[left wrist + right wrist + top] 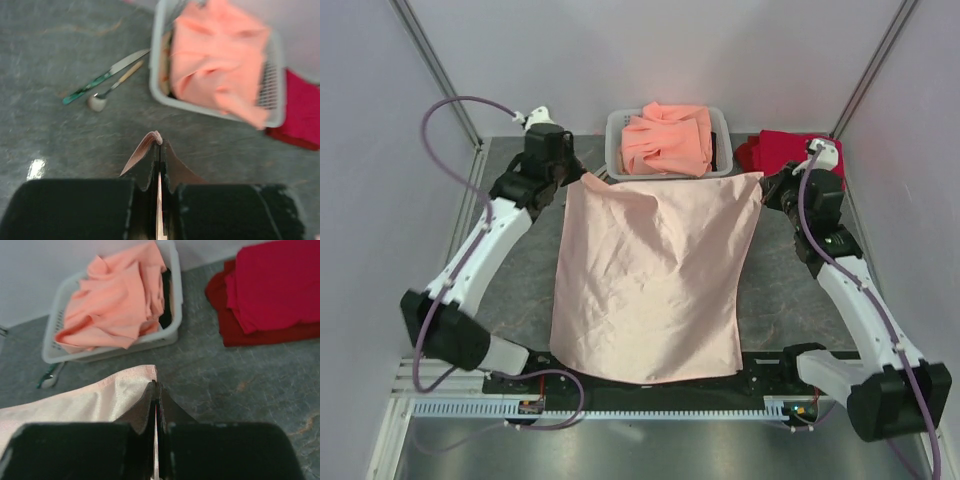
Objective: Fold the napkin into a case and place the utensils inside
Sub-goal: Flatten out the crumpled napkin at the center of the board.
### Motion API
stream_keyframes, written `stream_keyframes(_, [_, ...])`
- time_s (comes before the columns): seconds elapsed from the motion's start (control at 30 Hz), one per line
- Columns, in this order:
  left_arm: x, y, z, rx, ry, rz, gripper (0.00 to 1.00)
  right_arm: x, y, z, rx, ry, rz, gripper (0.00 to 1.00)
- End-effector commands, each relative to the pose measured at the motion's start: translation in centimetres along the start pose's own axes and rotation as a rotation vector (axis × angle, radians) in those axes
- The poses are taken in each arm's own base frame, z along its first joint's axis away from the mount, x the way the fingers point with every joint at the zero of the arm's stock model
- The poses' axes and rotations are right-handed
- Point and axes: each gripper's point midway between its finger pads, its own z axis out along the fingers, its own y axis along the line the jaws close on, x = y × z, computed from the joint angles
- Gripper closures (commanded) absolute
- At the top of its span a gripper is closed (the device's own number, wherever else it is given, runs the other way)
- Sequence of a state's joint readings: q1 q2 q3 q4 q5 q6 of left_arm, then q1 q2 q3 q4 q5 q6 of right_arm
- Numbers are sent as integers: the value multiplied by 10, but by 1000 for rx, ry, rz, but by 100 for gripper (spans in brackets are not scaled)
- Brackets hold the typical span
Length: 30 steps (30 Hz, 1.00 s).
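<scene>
At upper left, a corner of the thin pale-pink square cloth napkin [650, 280], spread across mid-frame, is pinched by the closed left hand [580, 178]; its upper-right corner is pinched by the closed right hand [765, 183]. Slim teal-handled and silvery utensils [102, 77] are seen on the grey worktop [60, 45], upper left in the left wrist view.

A grey mottled tabletop [515, 290] carries a white basket [614, 148] of orange-salmon cloths [665, 140] at the upper centre of the top view, deep red folded cloths [775, 152] just right of it, and the utensils [106, 76] lying left of the basket in the left wrist view
</scene>
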<state>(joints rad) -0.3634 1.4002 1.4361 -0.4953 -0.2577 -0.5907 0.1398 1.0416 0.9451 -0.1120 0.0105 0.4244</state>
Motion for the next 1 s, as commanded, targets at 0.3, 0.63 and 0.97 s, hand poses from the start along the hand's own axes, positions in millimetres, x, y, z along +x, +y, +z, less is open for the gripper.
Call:
stream_keyframes(0.3, [91,46,162,-179,206,21,98,86,-66,100,178,87,-39,100])
stream_keyframes(0.63, [109,67,179,-209,233,28,98,120,-70,128,161,188,-45,100])
stream_keyframes(0.97, [100,78,191,-210,239,-4,98,130,-83,148,229,259,-59,100])
